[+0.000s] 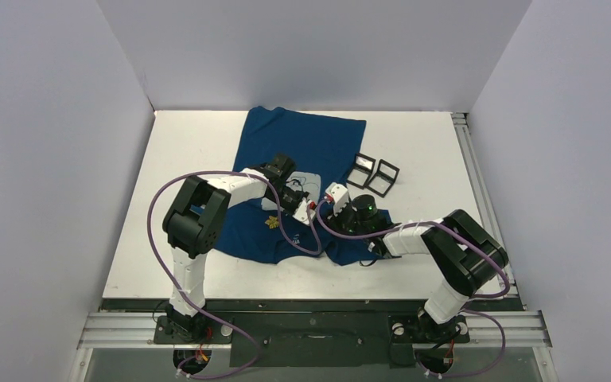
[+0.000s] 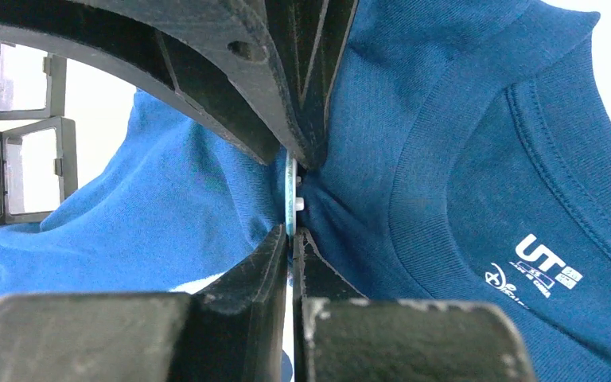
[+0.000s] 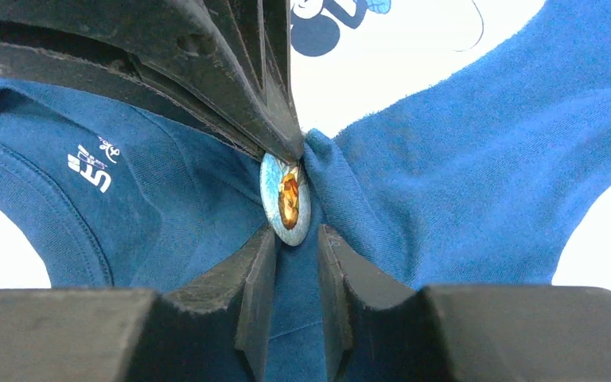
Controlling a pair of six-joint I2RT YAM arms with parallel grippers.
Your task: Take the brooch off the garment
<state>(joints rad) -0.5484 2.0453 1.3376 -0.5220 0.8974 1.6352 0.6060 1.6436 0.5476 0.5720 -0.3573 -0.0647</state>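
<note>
Heads up: the brooch (image 3: 286,199) sits pinned in the bunched-up shirt (image 3: 445,175), left claw (image 2: 290,239) clenched at its rim (disc or just cloth, can't tell), right claw (image 3: 296,239) parted loosely around it, so any tug probably rips fabric or slips off.

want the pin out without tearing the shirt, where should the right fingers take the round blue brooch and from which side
Probably the rim of the round pale-blue brooch with the amber centre, right fingers either side of its near edge, coming from the face side. The disc is thin, and the dark blue T-shirt bunches behind it.
</note>
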